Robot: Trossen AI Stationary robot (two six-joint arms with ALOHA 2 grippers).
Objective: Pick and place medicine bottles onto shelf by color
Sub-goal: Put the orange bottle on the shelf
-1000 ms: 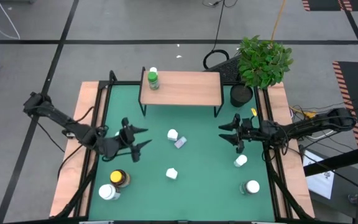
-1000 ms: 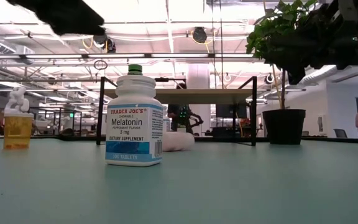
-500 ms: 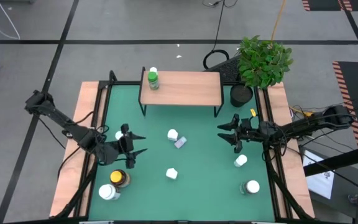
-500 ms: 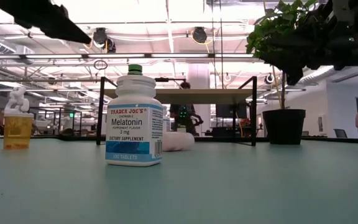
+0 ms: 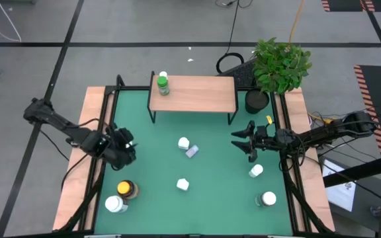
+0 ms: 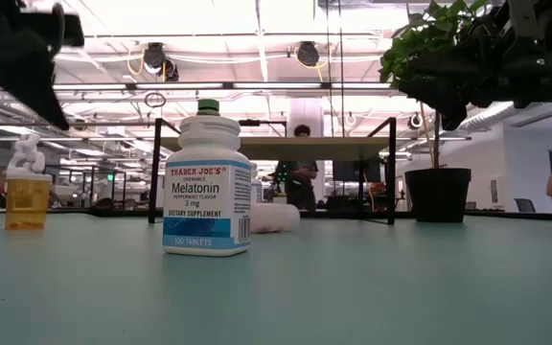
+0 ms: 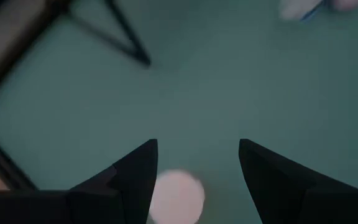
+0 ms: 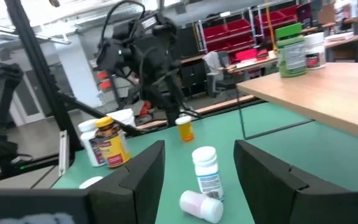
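Crowding shelf (image 5: 197,94) corner: plant pot (image 5: 257,100); green bottle (image 5: 163,85) on top.

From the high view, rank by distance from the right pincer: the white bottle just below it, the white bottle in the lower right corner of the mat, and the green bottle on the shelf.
1. White bottle, just below the right pincer, near the mat's right side.
2. White bottle in the mat's lower right corner, farther down.
3. Green bottle, far across on the left end of the wooden shelf.

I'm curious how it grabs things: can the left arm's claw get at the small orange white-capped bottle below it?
Probably yes. The left claw hangs open right above the small orange white-capped bottle, and nothing lies between them.
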